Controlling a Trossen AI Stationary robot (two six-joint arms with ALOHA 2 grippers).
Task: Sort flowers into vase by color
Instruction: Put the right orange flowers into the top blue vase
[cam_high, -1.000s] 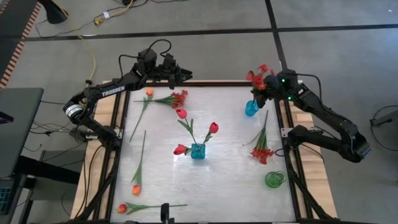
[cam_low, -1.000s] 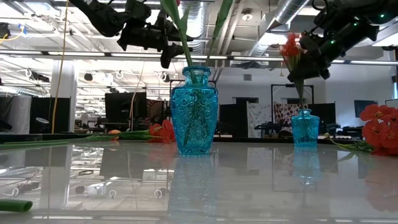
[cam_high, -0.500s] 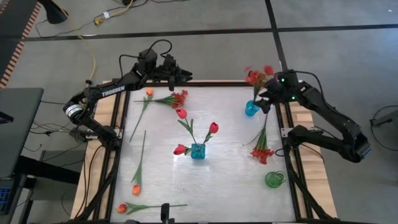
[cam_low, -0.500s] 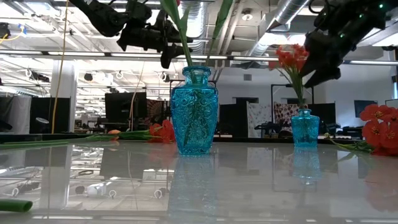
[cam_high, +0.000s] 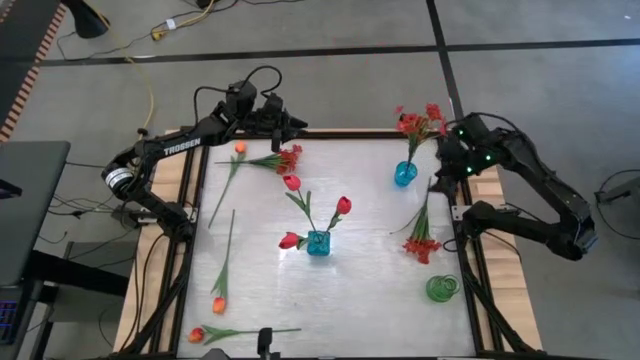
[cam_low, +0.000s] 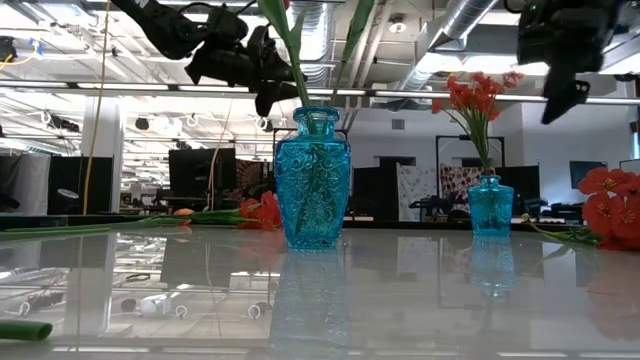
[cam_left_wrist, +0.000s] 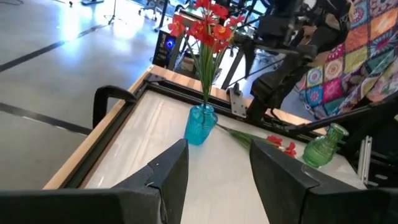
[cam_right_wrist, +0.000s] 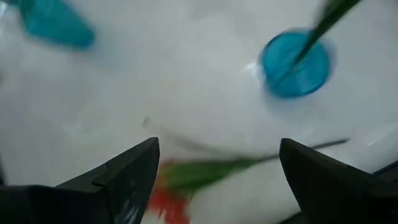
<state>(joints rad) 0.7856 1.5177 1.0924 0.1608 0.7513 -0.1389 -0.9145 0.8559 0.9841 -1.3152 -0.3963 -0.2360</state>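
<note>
**Red spray upright in the small vase, right jaws wide apart**

I have the right gripper (cam_high: 447, 160) at about two o'clock on the table (cam_high: 360, 270), just beside the small blue vase (cam_high: 404, 174), fingers spread wide and holding nothing. The red spray (cam_high: 418, 121) stands in that vase, its stem near vertical in the low view, blossoms up and leaning toward twelve o'clock from above.

The left gripper (cam_high: 296, 123) hangs over the eleven o'clock edge, jaws parted, nothing between them.

In the centre, the large blue vase (cam_high: 318, 243) holds three red rosebuds (cam_high: 343, 205), fanning toward nine, eleven and one o'clock.

A second red spray (cam_high: 421, 243) lies flat near three o'clock, long axis running twelve to six, blossoms at the six end. A third spray (cam_high: 287, 158) lies near eleven, stem running nine to three. Orange tulips (cam_high: 219, 303) lie along the nine o'clock side, stems roughly twelve to six; another (cam_high: 197, 334) lies at seven, stem pointing toward three. A green vase (cam_high: 441, 288) sits at four o'clock.
</note>
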